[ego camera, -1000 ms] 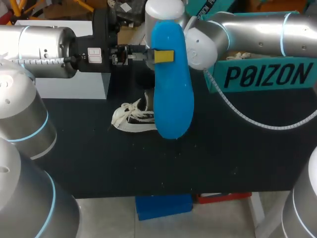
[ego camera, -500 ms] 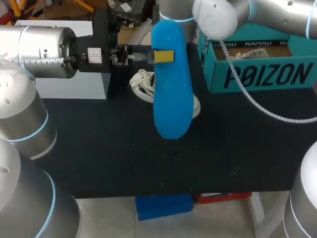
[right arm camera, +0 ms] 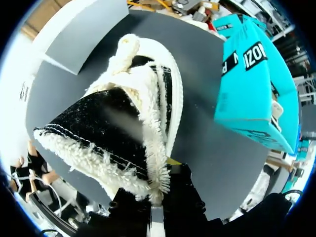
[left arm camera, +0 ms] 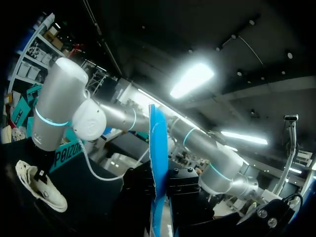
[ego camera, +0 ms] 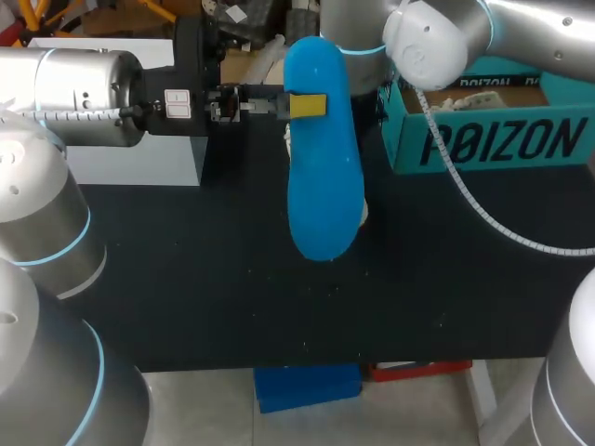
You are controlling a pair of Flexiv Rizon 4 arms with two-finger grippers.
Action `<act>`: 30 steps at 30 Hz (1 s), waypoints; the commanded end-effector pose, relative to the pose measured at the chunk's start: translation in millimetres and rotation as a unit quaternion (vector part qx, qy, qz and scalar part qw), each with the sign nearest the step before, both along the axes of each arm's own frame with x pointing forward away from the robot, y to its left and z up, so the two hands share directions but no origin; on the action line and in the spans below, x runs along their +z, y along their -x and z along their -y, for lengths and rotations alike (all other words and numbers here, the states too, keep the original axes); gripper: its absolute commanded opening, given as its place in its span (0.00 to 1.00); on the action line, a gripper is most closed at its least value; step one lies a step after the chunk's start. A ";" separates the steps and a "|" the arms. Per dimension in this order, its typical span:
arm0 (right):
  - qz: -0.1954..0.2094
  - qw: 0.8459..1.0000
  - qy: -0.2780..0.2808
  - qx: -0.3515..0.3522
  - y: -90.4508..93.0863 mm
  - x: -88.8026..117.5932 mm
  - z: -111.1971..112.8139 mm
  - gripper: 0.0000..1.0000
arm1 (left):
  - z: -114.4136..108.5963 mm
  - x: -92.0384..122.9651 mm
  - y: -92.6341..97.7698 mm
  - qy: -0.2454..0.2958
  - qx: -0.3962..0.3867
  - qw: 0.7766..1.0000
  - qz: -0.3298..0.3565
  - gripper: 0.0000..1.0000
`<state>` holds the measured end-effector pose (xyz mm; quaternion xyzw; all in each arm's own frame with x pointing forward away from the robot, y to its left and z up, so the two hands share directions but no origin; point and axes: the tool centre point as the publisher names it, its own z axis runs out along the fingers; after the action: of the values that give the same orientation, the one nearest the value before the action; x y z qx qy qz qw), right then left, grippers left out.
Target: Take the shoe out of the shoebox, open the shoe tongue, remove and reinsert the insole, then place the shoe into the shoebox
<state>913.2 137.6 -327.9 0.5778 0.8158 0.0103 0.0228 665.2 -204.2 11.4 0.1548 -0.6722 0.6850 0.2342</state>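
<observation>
Smooth, oval blue insole (ego camera: 323, 167) clamped upright in left gripper (ego camera: 307, 105) above dark table (ego camera: 186, 279), black shoe (right arm camera: 123, 133) pinched by its shaggy cream fleece collar in right gripper (right arm camera: 157, 197), near teal cardboard shoebox (ego camera: 483, 130)

We see a bright blue insole (ego camera: 323, 177) crossed by the yellow tip of our left gripper (ego camera: 308, 105). The shoe (right arm camera: 98, 118) is black with cream fleece lining and an off-white sole. The shoebox (ego camera: 483, 139) is teal with black lettering. The bench (ego camera: 186, 279) is black and faintly speckled.
</observation>
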 end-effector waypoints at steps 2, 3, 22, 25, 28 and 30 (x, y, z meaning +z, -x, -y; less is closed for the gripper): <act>0.046 0.947 -0.006 -0.319 1.8 -12.2 -6.4 0.00 | 1.2 -0.3 0.7 0.000 0.002 1.000 0.000 0.00; 0.048 0.948 -0.009 -0.316 1.9 -13.9 -7.9 0.00 | 1.2 -0.3 0.7 0.000 0.002 1.000 0.000 0.00; 0.043 0.964 -0.010 -0.262 5.1 -50.0 -32.0 0.00 | 1.2 -0.3 0.7 0.000 0.002 1.000 0.000 0.00; 0.040 0.968 -0.014 -0.246 6.7 -52.8 -34.0 0.00 | 1.2 -0.3 0.7 0.000 0.002 1.000 0.000 0.00; 0.036 0.971 -0.019 -0.234 8.0 -54.6 -35.6 0.00 | 1.2 -0.3 0.7 0.000 0.002 1.000 0.000 0.00; 0.029 0.974 -0.025 -0.225 8.7 -56.6 -36.4 0.00 | 1.2 -0.3 0.7 0.000 0.002 1.000 0.000 0.00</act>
<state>902.8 175.2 -381.8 0.7490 0.6600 0.0399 0.0424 665.2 -204.2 11.4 0.1548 -0.6722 0.6850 0.2342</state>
